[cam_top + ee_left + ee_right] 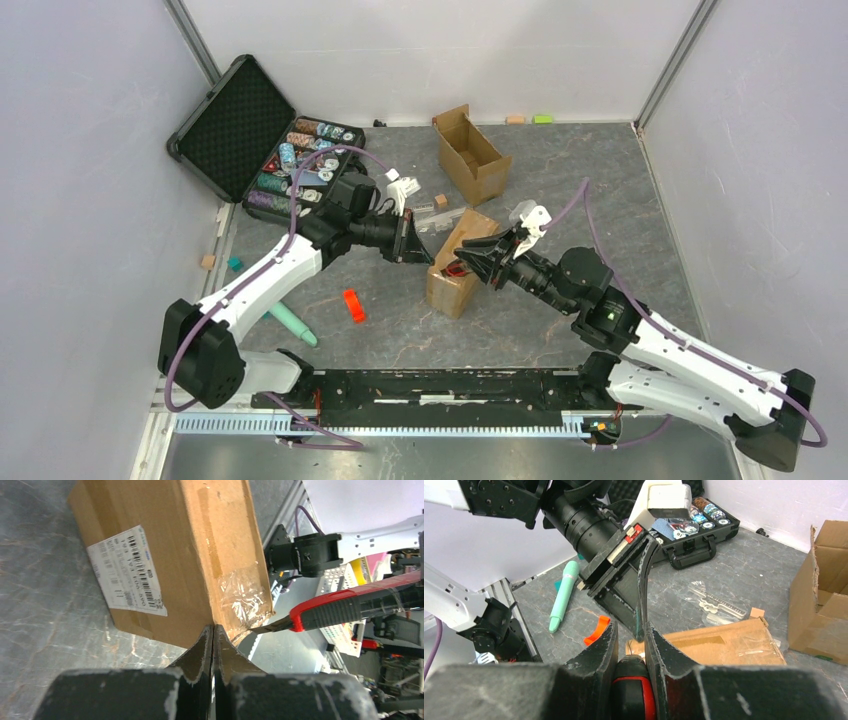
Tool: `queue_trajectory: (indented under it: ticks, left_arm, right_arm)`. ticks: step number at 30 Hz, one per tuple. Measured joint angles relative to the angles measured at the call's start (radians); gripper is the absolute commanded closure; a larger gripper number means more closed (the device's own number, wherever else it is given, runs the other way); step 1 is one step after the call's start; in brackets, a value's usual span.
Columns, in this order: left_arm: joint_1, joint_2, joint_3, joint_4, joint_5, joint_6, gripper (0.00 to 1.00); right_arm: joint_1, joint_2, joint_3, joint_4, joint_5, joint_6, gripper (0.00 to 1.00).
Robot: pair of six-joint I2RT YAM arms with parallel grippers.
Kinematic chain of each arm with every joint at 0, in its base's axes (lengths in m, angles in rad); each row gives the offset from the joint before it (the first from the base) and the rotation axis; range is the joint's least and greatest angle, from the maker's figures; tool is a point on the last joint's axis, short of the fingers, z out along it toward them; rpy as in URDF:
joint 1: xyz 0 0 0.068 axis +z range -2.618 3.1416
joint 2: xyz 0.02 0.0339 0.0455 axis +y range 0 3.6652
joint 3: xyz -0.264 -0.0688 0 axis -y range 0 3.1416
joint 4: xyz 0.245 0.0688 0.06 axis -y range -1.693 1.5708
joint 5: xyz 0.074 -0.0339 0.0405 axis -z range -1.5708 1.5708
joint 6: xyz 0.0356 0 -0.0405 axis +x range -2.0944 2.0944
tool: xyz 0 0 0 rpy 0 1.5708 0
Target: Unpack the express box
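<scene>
We see the express box (452, 290) lying mid-counter (560, 170), with its white label (127, 570) on a side face. At the box's 9 o'clock, our left claw (213, 632) has its fingers pressed together, tips against the box's edge. From 3 o'clock, our right claw (631, 635) is clamped on a red-and-black cutter (325, 611), whose blade is at the box's taped end.
</scene>
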Motion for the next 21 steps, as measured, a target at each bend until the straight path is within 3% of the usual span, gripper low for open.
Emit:
queue_trajectory:
  ticks: [21]
  left_arm:
    - [0.047,0.023,0.027,-0.027,0.01,0.053,0.98]
  right_arm:
    - [0.003,-0.045,0.054,-0.192,-0.019,-0.045,1.0]
